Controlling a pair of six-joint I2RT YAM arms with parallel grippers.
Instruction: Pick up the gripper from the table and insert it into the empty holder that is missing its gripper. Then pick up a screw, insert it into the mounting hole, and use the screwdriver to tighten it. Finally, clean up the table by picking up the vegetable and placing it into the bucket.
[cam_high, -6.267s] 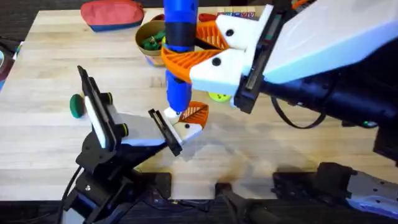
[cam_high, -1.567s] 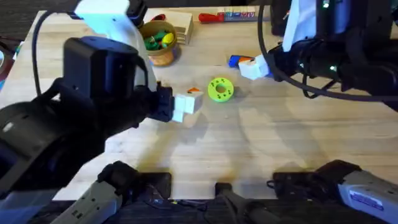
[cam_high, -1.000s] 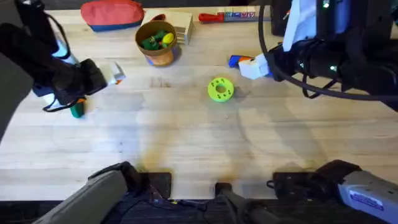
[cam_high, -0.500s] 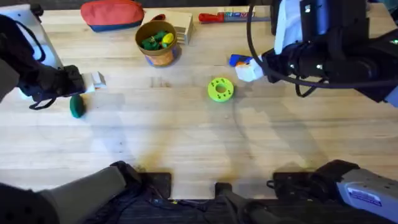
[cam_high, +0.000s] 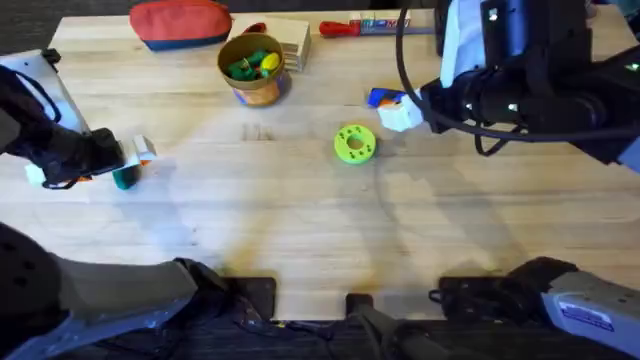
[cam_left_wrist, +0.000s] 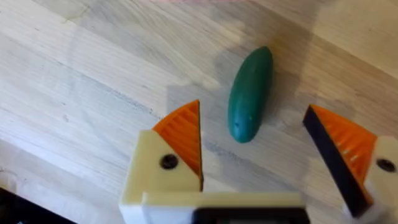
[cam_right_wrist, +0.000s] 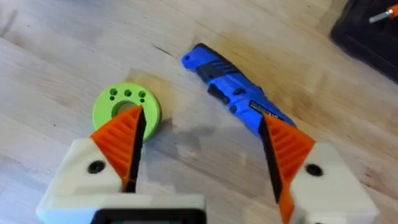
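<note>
Pale wood plank table (cam_high: 300, 220), green vegetable (cam_left_wrist: 250, 94) lying flat

A small dark green rounded toy vegetable (cam_left_wrist: 250, 94), smooth and elongated like a tiny cucumber, lies flat on the pale wooden table at about nine o'clock in the overhead view. A thick blue pen-shaped electric screwdriver (cam_right_wrist: 239, 94) lies flat on the wood at about one o'clock. A small round tan-orange bucket with a yellowish rim (cam_high: 254, 71) stands upright at about eleven o'clock, holding green and yellow pieces.
</note>
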